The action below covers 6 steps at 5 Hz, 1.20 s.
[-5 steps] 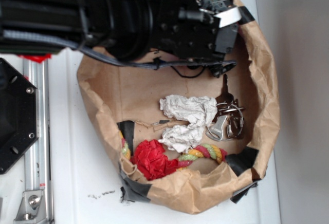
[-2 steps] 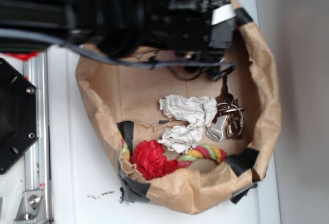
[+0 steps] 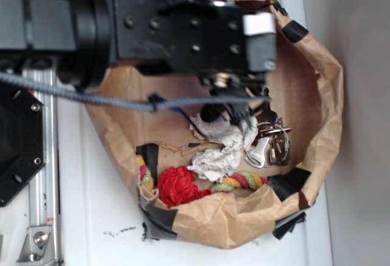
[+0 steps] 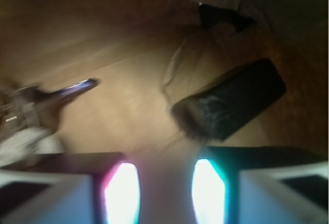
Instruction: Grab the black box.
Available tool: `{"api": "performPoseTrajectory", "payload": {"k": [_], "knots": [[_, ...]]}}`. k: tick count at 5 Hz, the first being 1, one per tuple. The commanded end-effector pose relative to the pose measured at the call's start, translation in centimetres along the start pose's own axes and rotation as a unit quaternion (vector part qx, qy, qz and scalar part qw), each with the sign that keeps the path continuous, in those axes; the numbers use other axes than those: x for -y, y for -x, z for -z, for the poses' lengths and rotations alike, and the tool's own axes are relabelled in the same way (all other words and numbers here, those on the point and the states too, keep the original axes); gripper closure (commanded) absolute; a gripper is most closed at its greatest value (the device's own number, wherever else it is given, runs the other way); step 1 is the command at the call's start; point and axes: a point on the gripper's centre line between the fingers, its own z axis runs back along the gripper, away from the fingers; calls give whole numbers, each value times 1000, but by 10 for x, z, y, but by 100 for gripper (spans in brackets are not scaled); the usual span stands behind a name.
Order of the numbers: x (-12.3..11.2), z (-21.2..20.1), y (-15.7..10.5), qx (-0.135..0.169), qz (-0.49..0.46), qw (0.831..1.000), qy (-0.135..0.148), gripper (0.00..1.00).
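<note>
Black box (image 4: 231,100) lies beyond the parted gripper (image 4: 165,183); no legible writing.

A: Wrist view's blurred. Dark shape (image 4: 231,100) ahead-right of the jaws, can't tell if it's the black box.
B: Exterior: arm (image 3: 152,28) hides the bag's (image 3: 317,107) top half; fingertips visible.

A brown paper bag (image 3: 317,83) patched with black tape (image 3: 286,183) holds white paper (image 3: 222,156), a red cloth (image 3: 177,186), a red-yellow-green rope (image 3: 244,182) and silver keys (image 3: 271,147), on a white surface (image 3: 97,217).
</note>
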Motion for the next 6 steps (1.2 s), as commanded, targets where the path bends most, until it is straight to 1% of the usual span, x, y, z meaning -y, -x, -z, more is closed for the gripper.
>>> {"api": "performPoseTrajectory", "payload": {"k": [1, 2, 3, 4, 5, 6], "knots": [[1, -46, -12, 21, 13, 999, 31, 100], [-2, -40, -10, 30, 13, 999, 20, 100], [-17, -26, -10, 45, 3, 999, -4, 12], [-28, -3, -8, 1, -124, 992, 23, 0], [-32, 14, -6, -22, -240, 970, 34, 0], [-39, 28, -9, -33, -305, 951, 38, 0]]}}
